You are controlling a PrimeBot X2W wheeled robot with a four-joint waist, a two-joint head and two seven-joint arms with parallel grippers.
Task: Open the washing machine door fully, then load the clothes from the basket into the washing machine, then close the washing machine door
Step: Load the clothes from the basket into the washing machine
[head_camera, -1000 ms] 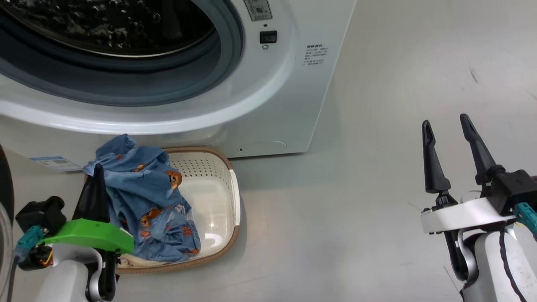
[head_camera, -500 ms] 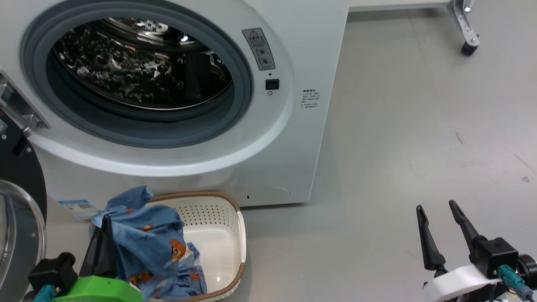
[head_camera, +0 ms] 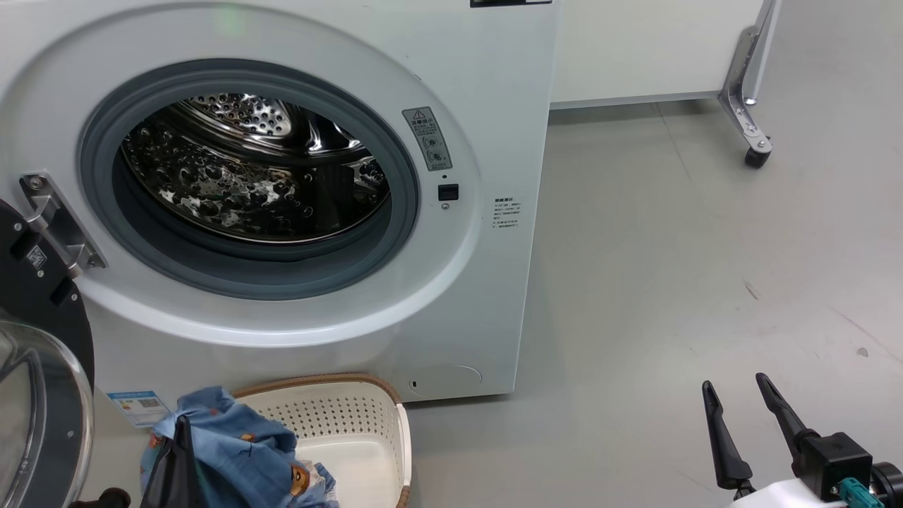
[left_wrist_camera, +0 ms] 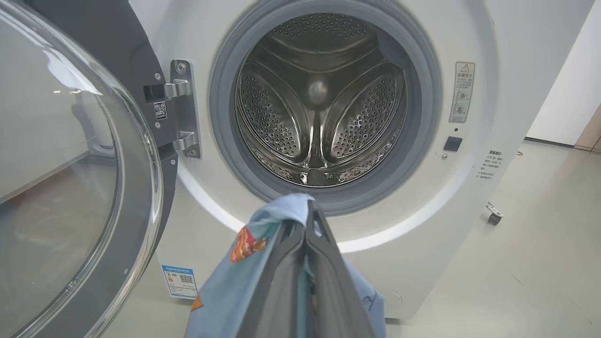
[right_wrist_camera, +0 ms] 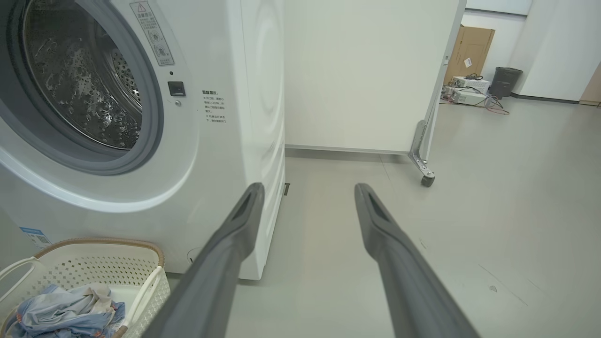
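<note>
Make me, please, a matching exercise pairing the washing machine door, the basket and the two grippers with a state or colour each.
1 washing machine door
2 basket
3 left gripper
4 right gripper

A jaws apart, nothing between them
B cream-white with a brown rim
C swung open on its hinge
D shut on the clothes

Pairs: 1-C, 2-B, 3-D, 4-A
</note>
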